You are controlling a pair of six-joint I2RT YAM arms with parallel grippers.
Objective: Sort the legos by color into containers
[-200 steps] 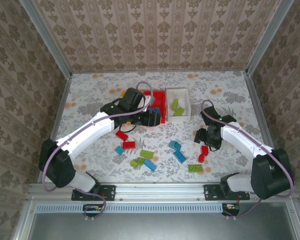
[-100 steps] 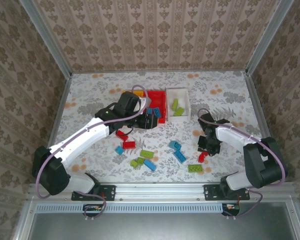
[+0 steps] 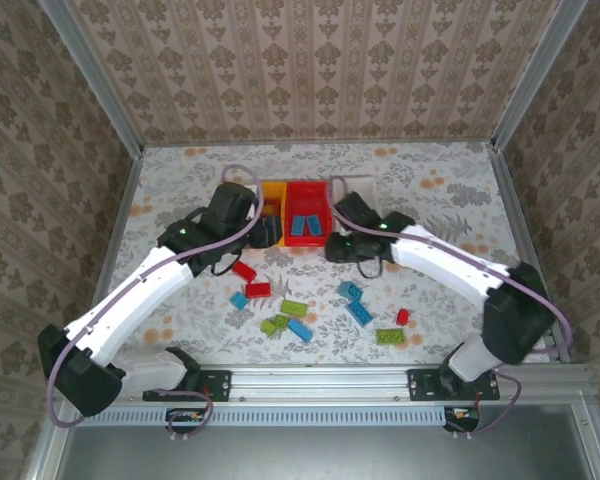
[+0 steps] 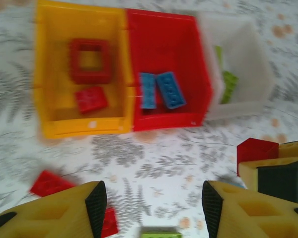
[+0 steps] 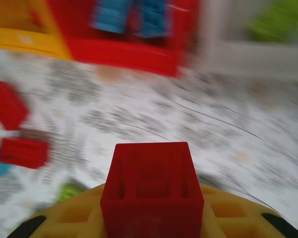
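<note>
- Three containers in a row at mid-counter (image 3: 460,200): yellow bin (image 3: 270,191), red bin (image 3: 308,215), white bin (image 3: 355,187), walls touching.
- From above: left fingers (image 3: 266,232) just in front of the yellow bin, right fingers (image 3: 332,250) just in front of the red bin's right corner. Grip state of either unreadable from this height; white bin partly hidden behind the right arm.
- From the left wrist: left fingers spread wide, released, nothing between them. Bin contents plain here: red square frame (image 4: 91,60) and small red brick (image 4: 91,99) in the yellow bin, two blue bricks (image 4: 171,89) side by side in the red bin, green bricks (image 4: 230,84) in the white bin.
- From the right wrist, heavily blurred: right fingers clenched on a held red brick (image 5: 151,191), above the counter, short of the red bin.
- From above again: loose legos (image 3: 294,308) in red, blue and green scattered over the near counter between the two arms, well apart from the bins.
</note>
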